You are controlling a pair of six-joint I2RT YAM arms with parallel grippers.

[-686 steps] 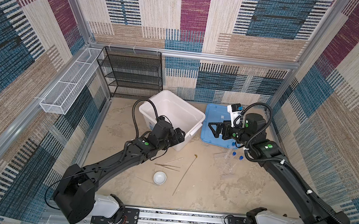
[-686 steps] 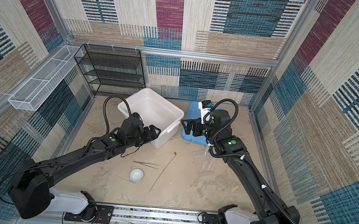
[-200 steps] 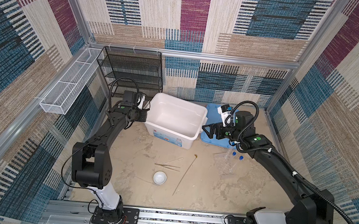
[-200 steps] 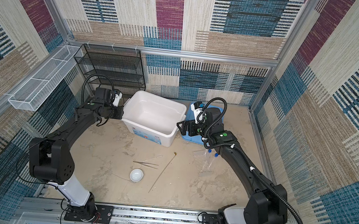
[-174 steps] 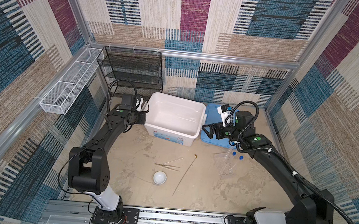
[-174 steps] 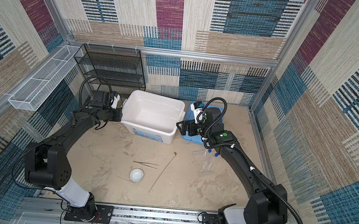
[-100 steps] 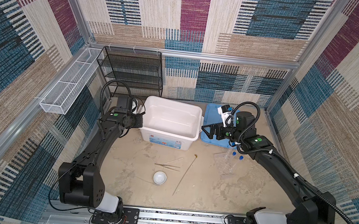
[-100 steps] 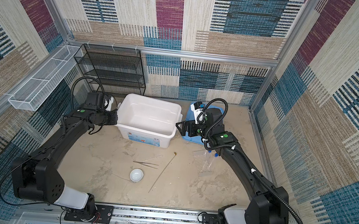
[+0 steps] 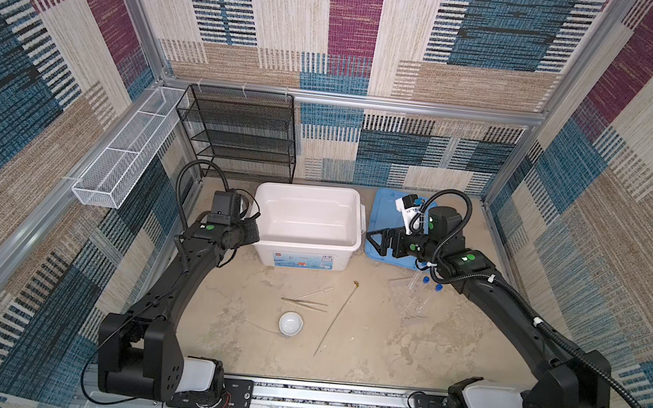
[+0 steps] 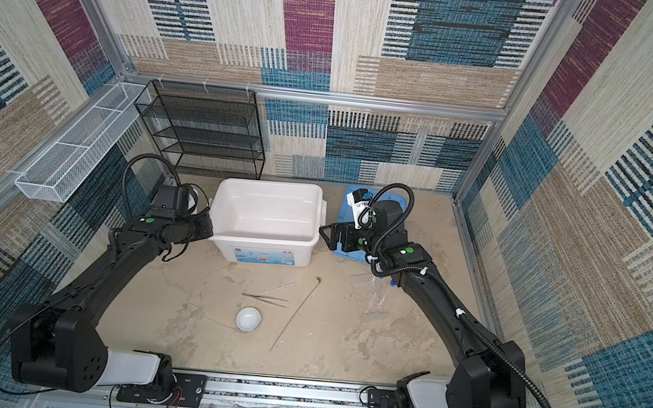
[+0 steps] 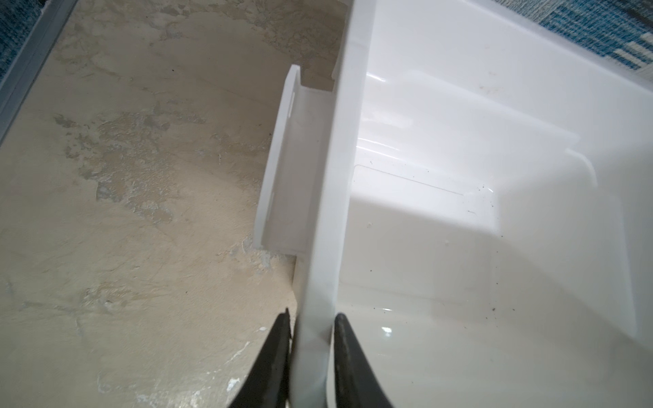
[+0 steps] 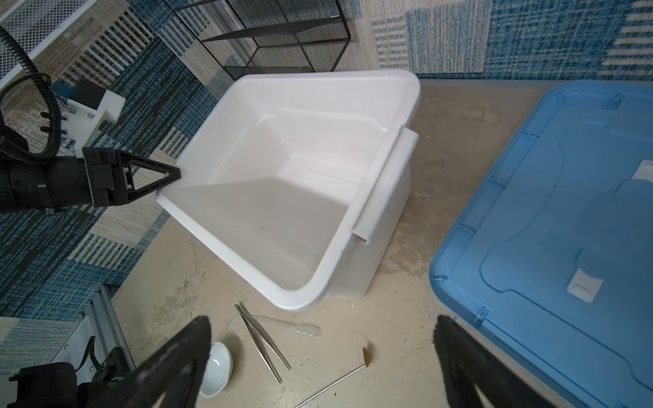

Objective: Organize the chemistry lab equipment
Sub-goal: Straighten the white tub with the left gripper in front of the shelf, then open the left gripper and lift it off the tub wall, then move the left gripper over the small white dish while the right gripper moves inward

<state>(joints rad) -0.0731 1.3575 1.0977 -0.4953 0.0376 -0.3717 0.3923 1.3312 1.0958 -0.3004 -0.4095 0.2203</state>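
My left gripper (image 11: 311,316) straddles the left rim of the big white tub (image 9: 299,244), a jaw close against each side; it also shows in the right wrist view (image 12: 169,175). Open and empty, my right gripper (image 9: 371,241) hovers beside the tub's right end. On the floor in front lie metal tweezers (image 9: 305,303), a clear dropper (image 9: 312,293), a thin spoon-tipped rod (image 9: 336,319) and a small white dish (image 9: 290,323). Clear blue-capped tubes (image 9: 426,282) rest by a clear rack (image 9: 409,304) under my right forearm.
The blue lid (image 9: 385,203) lies flat to the right of the tub. A black wire-mesh shelf (image 9: 240,136) stands at the back wall. On the left wall hangs a white mesh basket (image 9: 125,157).
The tub has swung round and now sits square to the front, a little nearer. My left gripper came to the left with its rim. The right arm barely moved.
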